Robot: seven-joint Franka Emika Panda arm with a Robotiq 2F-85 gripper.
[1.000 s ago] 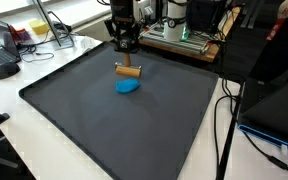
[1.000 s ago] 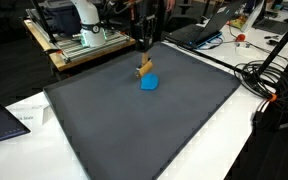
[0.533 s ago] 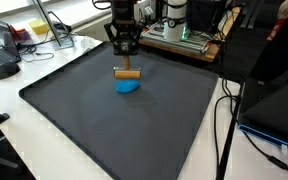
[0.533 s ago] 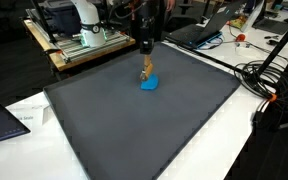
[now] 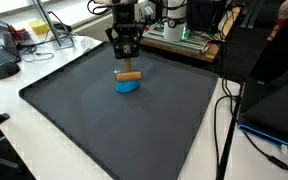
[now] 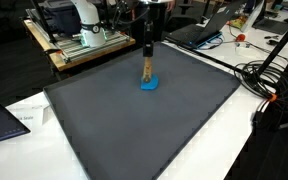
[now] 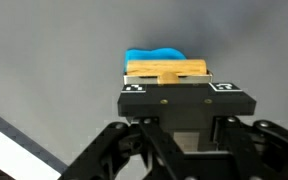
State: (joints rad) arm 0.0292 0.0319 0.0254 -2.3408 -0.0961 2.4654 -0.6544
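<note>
Small light-wood roller (image 7: pixel 167 71) sat clamped between the closed fingers of the black Robotiq gripper (image 7: pixel 179 88). It hung low over the dark grey mat (image 5: pixel 114 130), toward the mat's far edge in both exterior views (image 5: pixel 129 75) (image 6: pixel 146 68). Flat blue rounded piece (image 7: pixel 154 55) lay on the mat directly under the roller; contact between them unclear. Beyond the far edge stood a wooden board with lab gear (image 5: pixel 184 45).

1 wood roller (image 5: pixel 128 75), 1 blue blob (image 5: pixel 128 87), 1 mat (image 5: pixel 114 130)
</note>
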